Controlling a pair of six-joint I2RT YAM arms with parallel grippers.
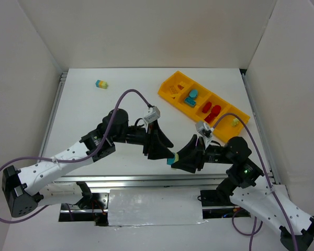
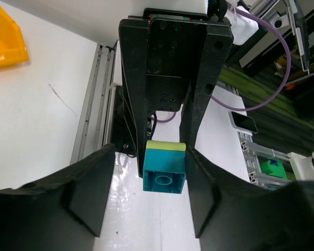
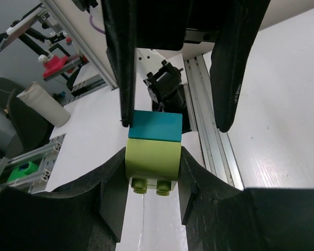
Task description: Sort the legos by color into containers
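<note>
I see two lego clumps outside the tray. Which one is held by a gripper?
The teal and yellow-green clump, gripped by the right gripper near the front edge. The other clump lies alone on the table, far left.

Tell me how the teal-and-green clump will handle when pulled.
The clump looks rigid plastic, so it likely won't bend in the right gripper. Its smooth sides may slip. The colour seam will probably part under a firm pull.

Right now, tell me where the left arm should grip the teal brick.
Grip the teal brick on its two flat side walls, coming from its hollow end, opposite the green brick that the right jaws clamp. That end sticks out free, and it sits between the left jaws, which are open.
</note>
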